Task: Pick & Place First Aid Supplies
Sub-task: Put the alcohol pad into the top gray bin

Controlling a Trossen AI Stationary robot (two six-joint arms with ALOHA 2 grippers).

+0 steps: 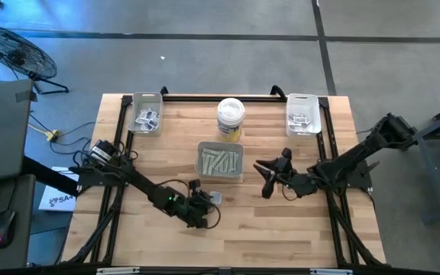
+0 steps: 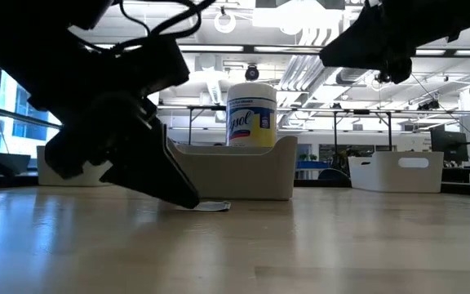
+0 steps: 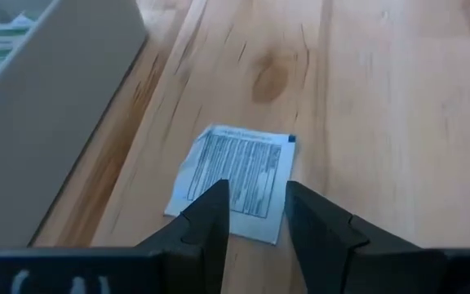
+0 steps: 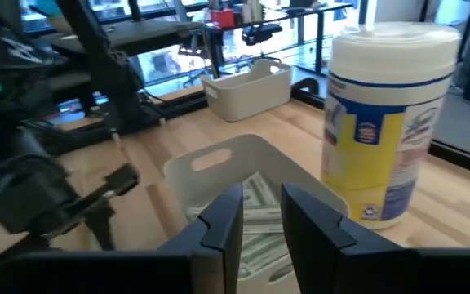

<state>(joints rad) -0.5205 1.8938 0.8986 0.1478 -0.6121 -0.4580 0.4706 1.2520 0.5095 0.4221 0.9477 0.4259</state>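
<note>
On the bare wood of the table (image 1: 281,229), just in front of the middle tray (image 1: 220,162), a small white square packet (image 3: 233,181) with dark print is seen lying flat. The left gripper (image 3: 255,214) is set low over it, its jaws parted with a narrow gap and one tip at each side of the packet's near edge; nothing is gripped between them, and whether the tips touch the paper cannot be told. In the low view the same packet (image 2: 211,206) is seen flat on the wood beside the dark mass of the left gripper (image 2: 166,184).

The middle tray is filled with long narrow pale strips (image 1: 218,161), which are also seen in the right wrist view (image 4: 261,214). Just behind this tray a tall white round tub (image 1: 231,118) with a yellow label is stood upright. At the far left corner of the table a grey tray (image 1: 146,114) with small packets (image 1: 147,119) is placed, and at the far right corner a white tray (image 1: 303,113) holds more packets (image 1: 299,119).

The right gripper (image 1: 266,177) is held above the table just to the right of the middle tray, well apart from the square packet. Its jaws are parted by a narrow gap and are seen to hold nothing.
</note>
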